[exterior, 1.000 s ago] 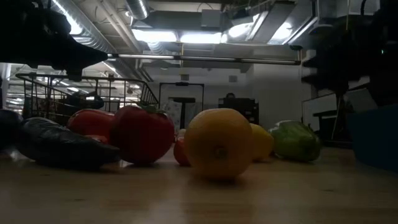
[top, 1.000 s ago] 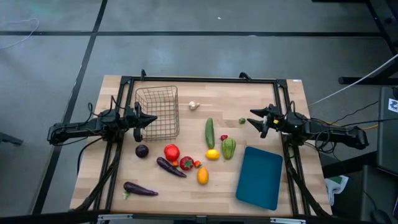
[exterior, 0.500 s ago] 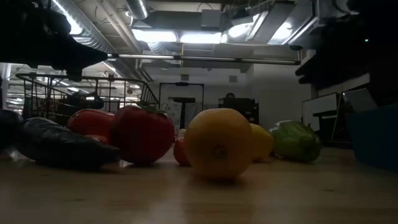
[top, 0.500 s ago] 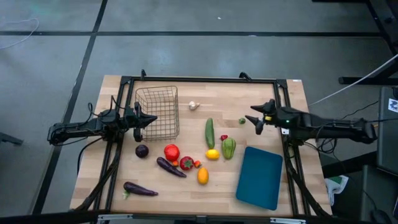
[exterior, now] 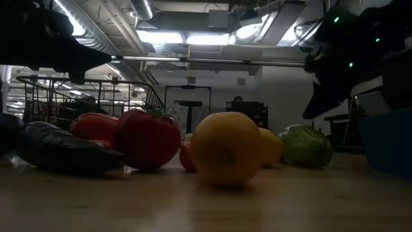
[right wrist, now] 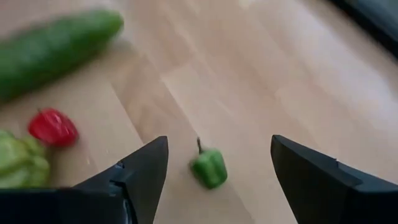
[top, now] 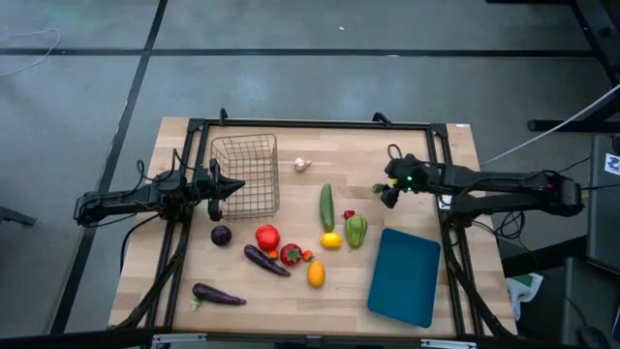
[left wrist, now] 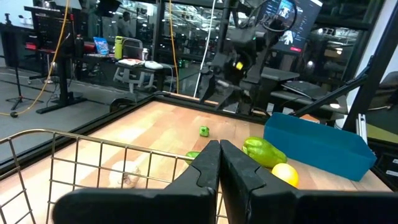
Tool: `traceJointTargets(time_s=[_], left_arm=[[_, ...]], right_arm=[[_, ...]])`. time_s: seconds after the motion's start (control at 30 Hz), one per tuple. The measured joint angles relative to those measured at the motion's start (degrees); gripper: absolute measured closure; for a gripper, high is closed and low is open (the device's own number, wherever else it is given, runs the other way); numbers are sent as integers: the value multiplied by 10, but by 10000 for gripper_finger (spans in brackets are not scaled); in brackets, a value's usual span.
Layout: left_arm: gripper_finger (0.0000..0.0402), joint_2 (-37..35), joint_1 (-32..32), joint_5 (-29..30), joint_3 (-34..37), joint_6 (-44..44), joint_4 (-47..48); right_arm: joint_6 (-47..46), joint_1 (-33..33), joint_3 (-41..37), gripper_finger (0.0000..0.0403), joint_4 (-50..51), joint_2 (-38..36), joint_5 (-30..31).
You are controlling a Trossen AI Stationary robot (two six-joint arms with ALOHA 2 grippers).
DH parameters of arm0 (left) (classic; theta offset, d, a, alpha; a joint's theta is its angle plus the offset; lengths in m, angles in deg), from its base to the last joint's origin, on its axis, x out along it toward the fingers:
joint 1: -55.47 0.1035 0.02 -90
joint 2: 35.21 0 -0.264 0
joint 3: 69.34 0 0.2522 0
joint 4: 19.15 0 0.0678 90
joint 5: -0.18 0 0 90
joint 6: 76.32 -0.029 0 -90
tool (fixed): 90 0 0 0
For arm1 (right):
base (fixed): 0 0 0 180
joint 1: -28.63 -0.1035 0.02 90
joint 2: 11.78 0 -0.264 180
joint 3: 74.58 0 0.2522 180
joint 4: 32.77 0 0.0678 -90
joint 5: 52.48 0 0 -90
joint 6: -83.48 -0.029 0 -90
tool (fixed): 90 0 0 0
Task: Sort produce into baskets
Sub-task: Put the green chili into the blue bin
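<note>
The produce lies mid-table: a cucumber (top: 327,206), a lemon (top: 331,240), tomatoes (top: 267,236), eggplants (top: 264,260), garlic (top: 302,164) and a tiny green pepper (top: 377,188). A wire basket (top: 246,174) stands at the far left and a teal tray (top: 405,276) lies at the near right. My right gripper (right wrist: 217,148) is open and tipped downward just above the tiny green pepper (right wrist: 209,168), with a finger on either side and touching nothing. My left gripper (top: 237,186) is shut and level beside the wire basket (left wrist: 93,162).
A small red fruit (right wrist: 53,127) and a larger green pepper (top: 356,231) lie close to the right gripper, with the cucumber (right wrist: 56,46) just beyond. A black frame (top: 310,124) runs along the table's far edge and sides. Bare wood lies around the tiny pepper.
My right gripper has come down and tipped from level to slanting downward. It now stands over the tiny green pepper with its fingers as wide as before. The left arm and the produce have kept still.
</note>
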Motion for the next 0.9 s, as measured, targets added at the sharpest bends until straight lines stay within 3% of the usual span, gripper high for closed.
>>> traceJointTargets(time_s=[0.43, 0.9], left_arm=[[396, 0, 0, 0, 0, 0, 0], [396, 0, 0, 0, 0, 0, 0]], right_arm=[[101, 55, 0, 123, -5, 113, -58], [146, 54, 0, 123, -70, 185, -60]])
